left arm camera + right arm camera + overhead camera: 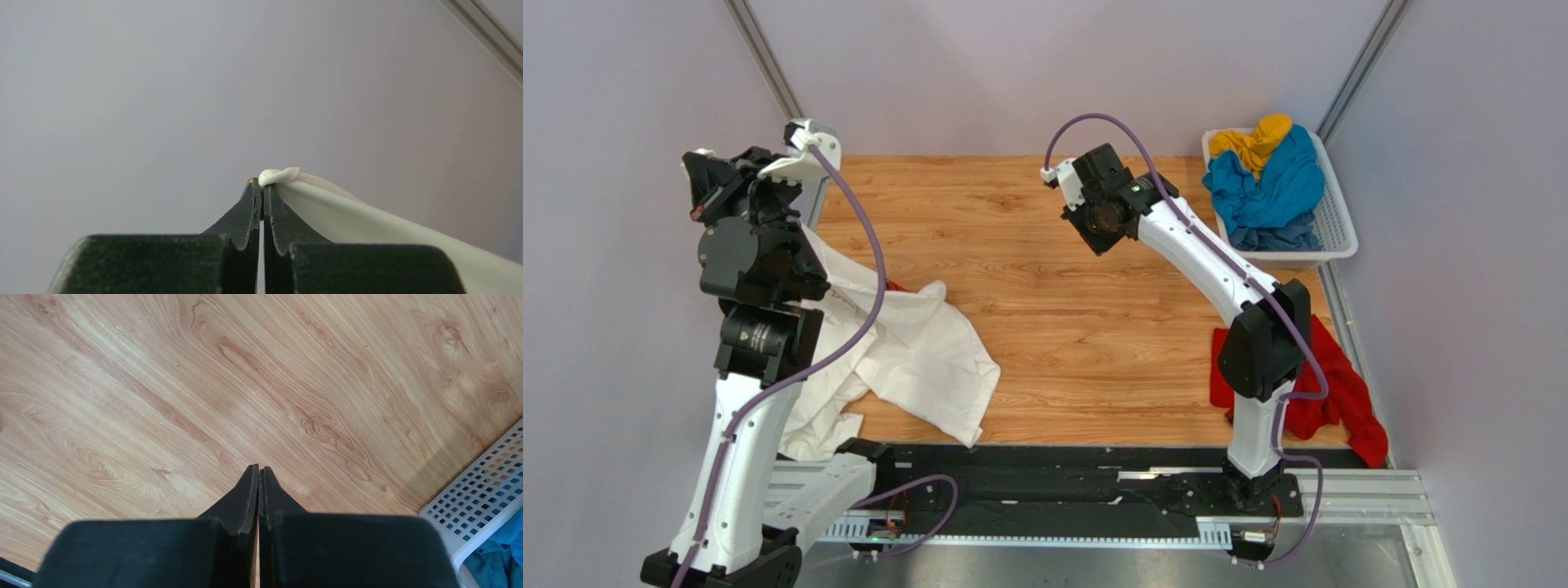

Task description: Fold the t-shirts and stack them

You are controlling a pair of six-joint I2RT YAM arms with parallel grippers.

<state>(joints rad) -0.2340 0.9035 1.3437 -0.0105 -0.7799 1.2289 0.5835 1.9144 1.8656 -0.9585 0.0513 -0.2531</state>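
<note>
My left gripper [263, 184] is shut on a pinch of the white t-shirt [368, 220], raised at the far left and facing the grey wall. From it the white t-shirt [903, 355] hangs down and spreads crumpled over the left of the wooden table, with a bit of red showing at its upper edge [897, 288]. A red t-shirt [1345, 392] lies bunched at the table's right front edge behind the right arm. Blue [1271, 184] and yellow [1253, 141] t-shirts sit in the basket. My right gripper [259, 470] is shut on nothing, hovering above bare wood near the back middle.
The white lattice basket [1339, 227] stands at the back right corner; its rim [485, 496] shows in the right wrist view with blue cloth [503, 557] inside. Grey walls close in the left, back and right sides. The black rail [1075, 484] of the arm bases runs along the near edge.
</note>
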